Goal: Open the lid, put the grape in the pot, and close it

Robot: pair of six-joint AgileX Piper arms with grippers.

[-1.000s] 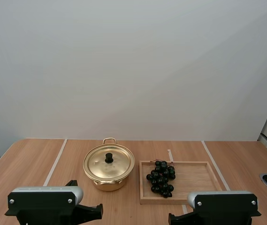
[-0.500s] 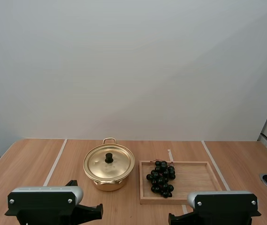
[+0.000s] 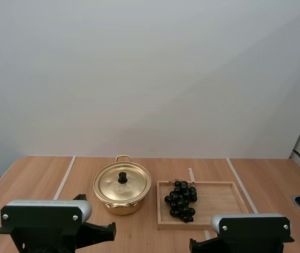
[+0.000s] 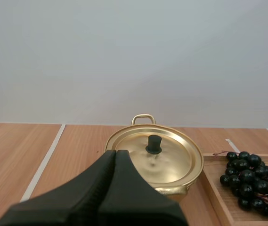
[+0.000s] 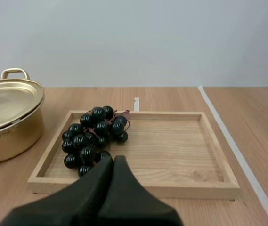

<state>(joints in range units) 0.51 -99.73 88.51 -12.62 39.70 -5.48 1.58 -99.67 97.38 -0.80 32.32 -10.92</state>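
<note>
Bench: gold pot, lid on, just left of the wooden tray. Grape bunch lies in the tray's left end, near the pot. White tape line left of the pot.

Left jaws clenched on nothing, near side of the pot. Right jaws clenched on nothing, over the tray's near rim.

Left arm housing has risen a little since a second ago; right arm housing unchanged.

Pot's inside hidden under the lid.

The wooden table bears a gold pot and — just beside it — a wooden tray.
</note>
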